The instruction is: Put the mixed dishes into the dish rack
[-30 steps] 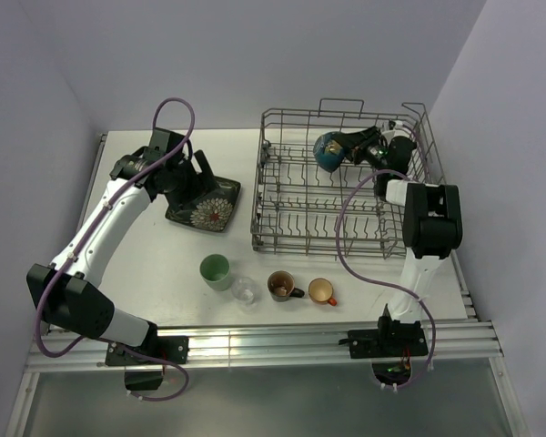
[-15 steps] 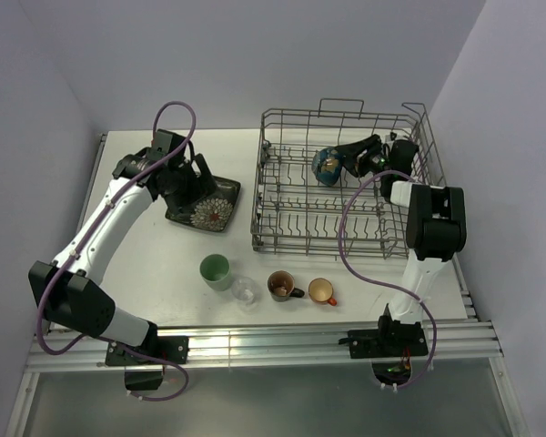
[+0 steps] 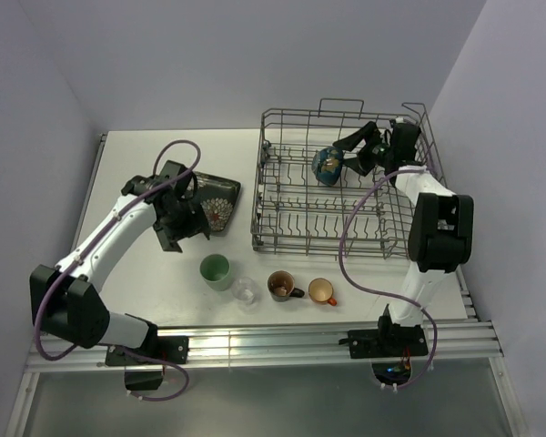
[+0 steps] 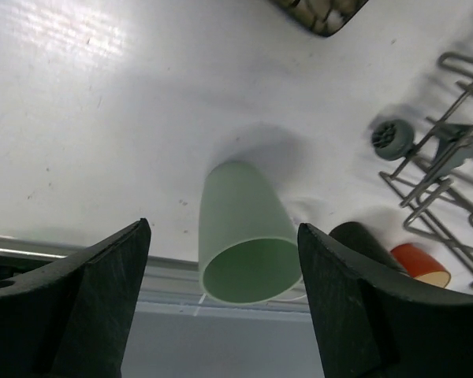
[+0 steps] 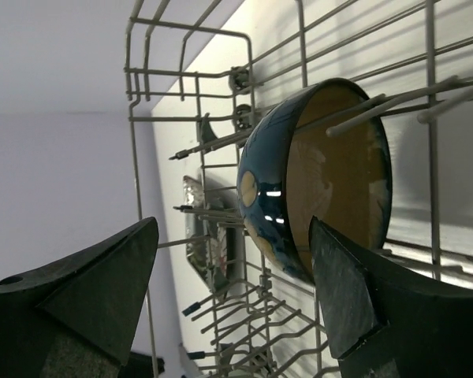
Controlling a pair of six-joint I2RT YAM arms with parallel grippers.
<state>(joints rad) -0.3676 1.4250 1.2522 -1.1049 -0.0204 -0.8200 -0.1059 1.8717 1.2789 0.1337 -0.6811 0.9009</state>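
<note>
The dish rack (image 3: 282,196) stands at the back right. A dark-blue, tan-inside bowl (image 3: 327,165) stands on edge between its tines (image 5: 323,181). My right gripper (image 3: 351,154) is open just right of the bowl, its fingers apart from it (image 5: 232,291). The dark flowered plate (image 3: 217,195) lies left of the rack. My left gripper (image 3: 189,229) hangs open in front of the plate, behind and left of the pale green cup (image 3: 215,270), which shows upright between the fingers (image 4: 244,236) without touching them. The clear glass (image 3: 245,291), brown mug (image 3: 280,286) and orange mug (image 3: 321,291) stand in a row near the front.
The table's metal rail (image 3: 255,341) runs along the near edge, close in front of the cups. The rack's wheel (image 4: 390,140) and wire corner sit right of the green cup. White walls close in on the left, back and right.
My right gripper has opened and let go of the bowl, which now rests in the rack. My left gripper has moved from over the plate toward the green cup.
</note>
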